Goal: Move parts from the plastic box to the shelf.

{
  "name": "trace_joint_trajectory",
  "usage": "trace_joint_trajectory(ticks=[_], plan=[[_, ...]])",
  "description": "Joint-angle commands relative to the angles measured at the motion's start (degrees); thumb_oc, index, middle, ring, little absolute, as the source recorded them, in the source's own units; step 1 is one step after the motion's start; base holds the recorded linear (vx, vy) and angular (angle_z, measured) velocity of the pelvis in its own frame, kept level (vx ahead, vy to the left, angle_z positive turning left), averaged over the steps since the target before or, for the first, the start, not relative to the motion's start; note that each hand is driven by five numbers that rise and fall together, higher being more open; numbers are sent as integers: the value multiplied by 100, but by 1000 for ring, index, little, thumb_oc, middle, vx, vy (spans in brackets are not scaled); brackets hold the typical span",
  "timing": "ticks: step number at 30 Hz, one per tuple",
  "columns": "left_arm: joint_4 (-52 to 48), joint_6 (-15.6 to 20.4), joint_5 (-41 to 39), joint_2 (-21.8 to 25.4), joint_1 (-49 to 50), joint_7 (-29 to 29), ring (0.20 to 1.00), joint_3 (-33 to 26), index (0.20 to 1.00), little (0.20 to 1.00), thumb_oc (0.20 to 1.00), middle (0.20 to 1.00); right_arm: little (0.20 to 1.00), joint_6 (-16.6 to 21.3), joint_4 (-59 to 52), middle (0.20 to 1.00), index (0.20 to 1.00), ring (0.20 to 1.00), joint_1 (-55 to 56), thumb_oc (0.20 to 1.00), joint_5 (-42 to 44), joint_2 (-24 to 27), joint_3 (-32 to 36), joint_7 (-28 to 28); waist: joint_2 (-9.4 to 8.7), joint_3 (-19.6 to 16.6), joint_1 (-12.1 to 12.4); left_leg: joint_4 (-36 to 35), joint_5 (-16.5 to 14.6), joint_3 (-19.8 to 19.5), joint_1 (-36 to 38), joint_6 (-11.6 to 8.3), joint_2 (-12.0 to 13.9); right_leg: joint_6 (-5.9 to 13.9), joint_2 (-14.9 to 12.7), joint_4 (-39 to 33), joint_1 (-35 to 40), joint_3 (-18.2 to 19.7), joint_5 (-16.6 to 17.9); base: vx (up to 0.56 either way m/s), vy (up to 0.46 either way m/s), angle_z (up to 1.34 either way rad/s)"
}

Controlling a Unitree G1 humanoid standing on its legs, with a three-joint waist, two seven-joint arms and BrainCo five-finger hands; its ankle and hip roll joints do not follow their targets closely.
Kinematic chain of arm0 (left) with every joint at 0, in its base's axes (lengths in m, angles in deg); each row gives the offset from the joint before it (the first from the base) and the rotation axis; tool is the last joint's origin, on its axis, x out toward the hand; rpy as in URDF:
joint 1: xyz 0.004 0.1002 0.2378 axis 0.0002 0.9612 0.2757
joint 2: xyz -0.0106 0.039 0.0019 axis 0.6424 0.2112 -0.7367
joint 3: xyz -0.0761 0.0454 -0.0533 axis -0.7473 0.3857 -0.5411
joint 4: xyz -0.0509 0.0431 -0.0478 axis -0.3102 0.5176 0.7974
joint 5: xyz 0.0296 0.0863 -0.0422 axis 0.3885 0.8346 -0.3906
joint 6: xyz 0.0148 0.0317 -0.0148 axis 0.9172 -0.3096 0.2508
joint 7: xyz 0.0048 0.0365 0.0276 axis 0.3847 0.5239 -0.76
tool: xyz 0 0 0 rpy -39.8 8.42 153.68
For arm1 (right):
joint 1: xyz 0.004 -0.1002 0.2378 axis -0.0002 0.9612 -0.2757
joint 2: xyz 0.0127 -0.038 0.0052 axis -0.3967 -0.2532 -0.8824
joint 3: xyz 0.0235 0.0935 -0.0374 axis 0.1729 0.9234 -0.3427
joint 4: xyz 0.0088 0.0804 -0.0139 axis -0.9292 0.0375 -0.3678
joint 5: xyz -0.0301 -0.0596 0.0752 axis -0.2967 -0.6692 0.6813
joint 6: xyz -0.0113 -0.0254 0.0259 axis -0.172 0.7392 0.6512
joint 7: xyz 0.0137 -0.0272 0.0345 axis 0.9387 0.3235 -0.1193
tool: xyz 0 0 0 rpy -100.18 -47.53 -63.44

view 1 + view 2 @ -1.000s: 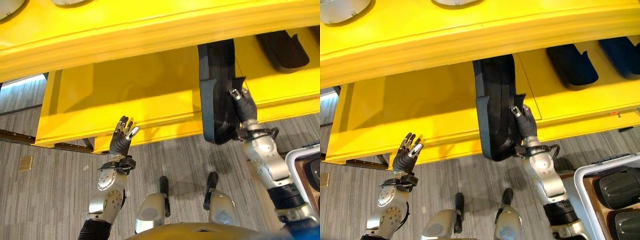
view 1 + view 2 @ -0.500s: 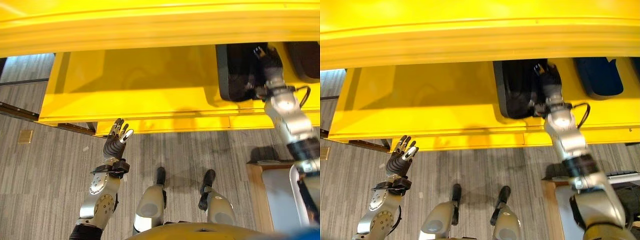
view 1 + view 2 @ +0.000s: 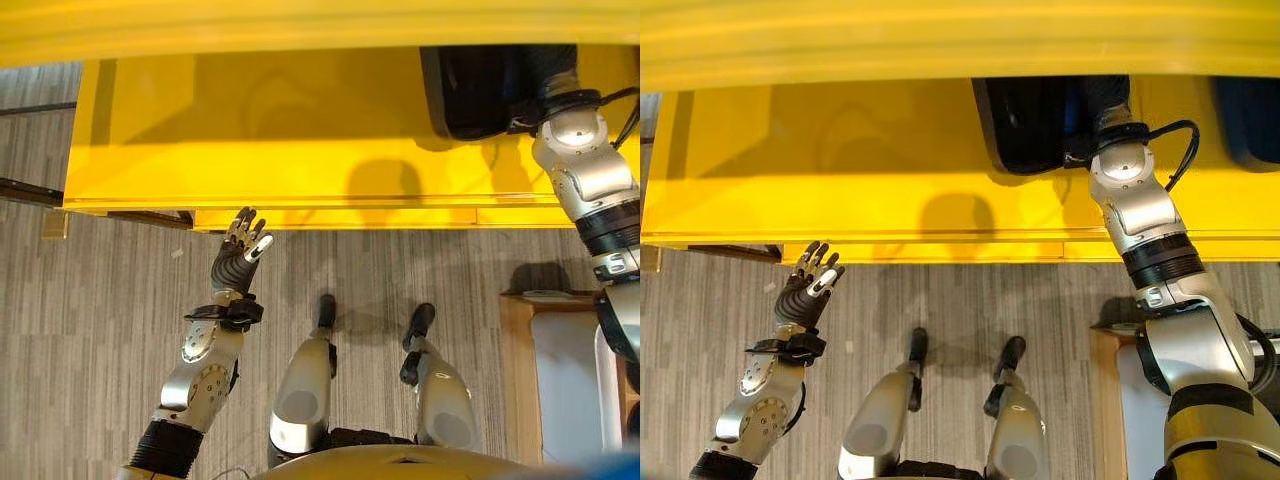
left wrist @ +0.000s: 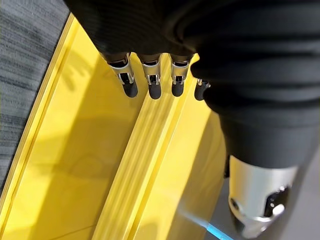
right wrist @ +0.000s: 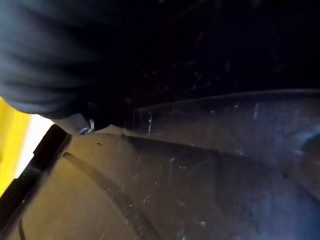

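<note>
- Two dark parts lie on the yellow shelf (image 3: 840,170), my right hand (image 3: 1102,95) reaching in beside one under the upper tier; I cannot tell how those fingers sit.
- My left hand (image 3: 238,262) hovers below the shelf edge, fingers (image 4: 129,85) straight, holding nothing.

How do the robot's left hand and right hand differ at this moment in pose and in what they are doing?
The left hand is raised over the floor just before the yellow shelf, fingers straight, holding nothing. The right hand reaches deep into the shelf at a black part, its fingers hidden under the upper shelf edge, so its grip is unclear. Both wear dark ribbed covers.
</note>
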Motion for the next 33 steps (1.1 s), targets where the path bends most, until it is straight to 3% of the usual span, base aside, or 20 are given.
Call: trace_joint_trajectory(ticks=[1, 17, 32, 33], plan=[[-685, 344, -132, 290, 360, 14, 1000, 84, 1000, 1000, 1000, 1000, 200, 465, -3, 200, 200, 200, -841, 200, 280, 164, -142, -251, -43, -293, 81, 133, 332, -82, -396, -300, 390, 388, -353, 1012, -70, 87, -764, -31, -11, 8], [-745, 442, -198, 394, 12, -54, 1000, 429, 1000, 1000, 1000, 1000, 200, 530, 542, 200, 200, 200, -1533, 200, 5, 162, -195, -694, 69, 32, 110, 766, 183, -289, -1254, -234, 202, 339, -519, 1797, -859, 179, -976, -23, 2, 8], [-799, 606, -192, 550, -266, -102, 1000, 517, 1000, 1000, 1000, 1000, 200, 482, 1585, 200, 200, 200, -2688, 200, -141, 264, -1067, -636, 56, 79, 66, 745, 203, -327, -1321, -251, 118, 304, -560, 1880, -926, 217, -1032, 6, 3, 2], [-819, 622, -185, 566, -288, -110, 1000, 520, 1000, 1000, 1000, 1000, 200, 488, 1621, 200, 200, 200, -2739, 200, -116, 271, -1110, -636, 43, 75, 59, 764, 74, -338, -1263, -286, 123, 343, -551, 1927, -888, 262, -1162, 12, 9, 4]])
